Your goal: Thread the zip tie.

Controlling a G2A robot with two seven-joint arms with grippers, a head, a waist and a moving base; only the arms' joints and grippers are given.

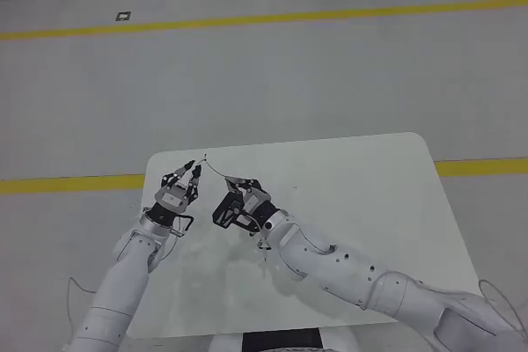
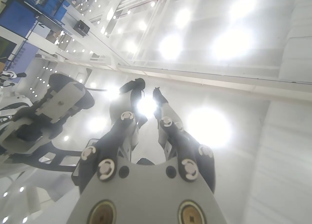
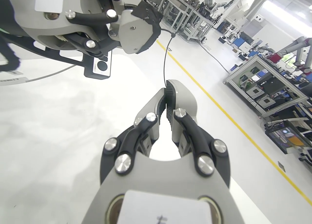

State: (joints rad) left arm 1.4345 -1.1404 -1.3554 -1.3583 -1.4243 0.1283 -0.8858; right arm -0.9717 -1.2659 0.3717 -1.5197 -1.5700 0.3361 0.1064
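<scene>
Nearest the lens, the right gripper [image 3: 167, 89] presses its ribbed jaws together on the black zip tie [image 3: 165, 64], pinching one end of the thin strand. From that grip we follow the tie in a slight bow to its small head, just beside the left gripper [image 3: 150, 31], whose jaws, wrapped in black tape, are still closing around the tie's other end. From above, we find both grippers near the far left corner of the white surface [image 1: 361, 202], tips close together, the tie between them and clear of the surface.
</scene>
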